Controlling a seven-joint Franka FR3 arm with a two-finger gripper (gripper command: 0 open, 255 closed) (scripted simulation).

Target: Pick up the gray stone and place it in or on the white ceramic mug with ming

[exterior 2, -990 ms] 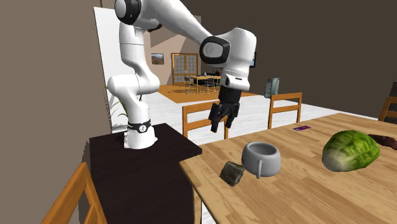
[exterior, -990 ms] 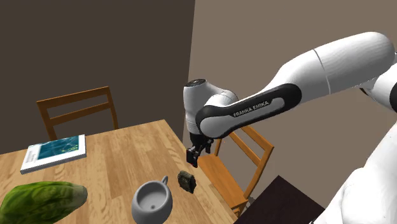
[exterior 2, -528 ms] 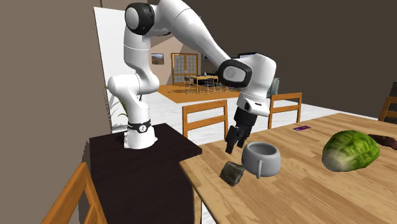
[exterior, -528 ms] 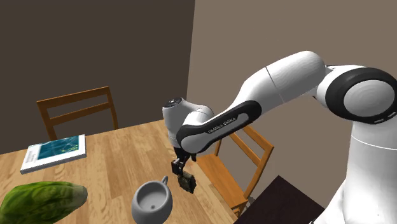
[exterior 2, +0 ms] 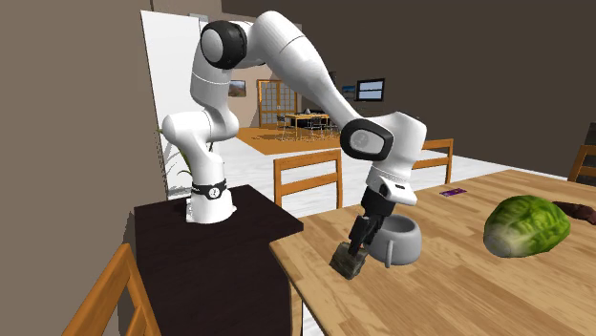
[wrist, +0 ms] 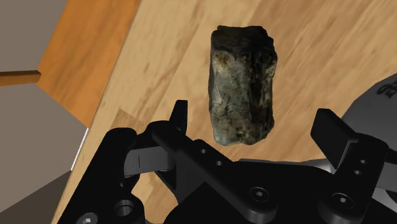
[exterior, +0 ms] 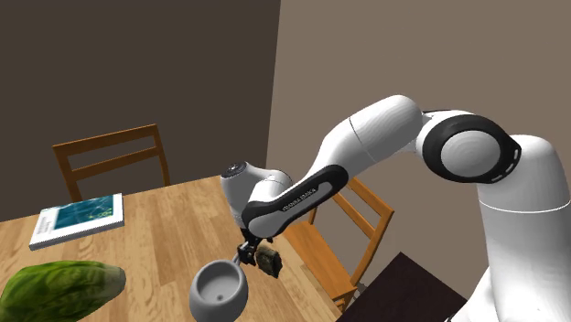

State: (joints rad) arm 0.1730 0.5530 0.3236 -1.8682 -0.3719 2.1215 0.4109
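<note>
- Grey-brown and mottled, the stone (wrist: pixel 243 86) lies on the wooden table (exterior: pixel 156 229), near the table edge that faces the stand. It sits just beside the mug (exterior: pixel 220 291), at the mug's right in the shoulder view.
- Black gripper (exterior 2: pixel 355 250): hangs low over the stone with its fingers (wrist: pixel 180 118) spread wide, one on either side. In the wrist view a strip of table shows between each finger and the stone, so nothing is gripped.
- Mug: drawn pale grey, upright, its mouth open and nothing inside.
- Step in hand (judged): the reach for the pick; the stone is not yet lifted.
- Next move (judged): a little more descent so the pads bracket the stone's middle, then closure across its narrow width, a lift clear of the mug's rim, and a short carry over to the mug.
- Risk (judged): the stone's irregular faces may let it twist as the fingers close.
</note>
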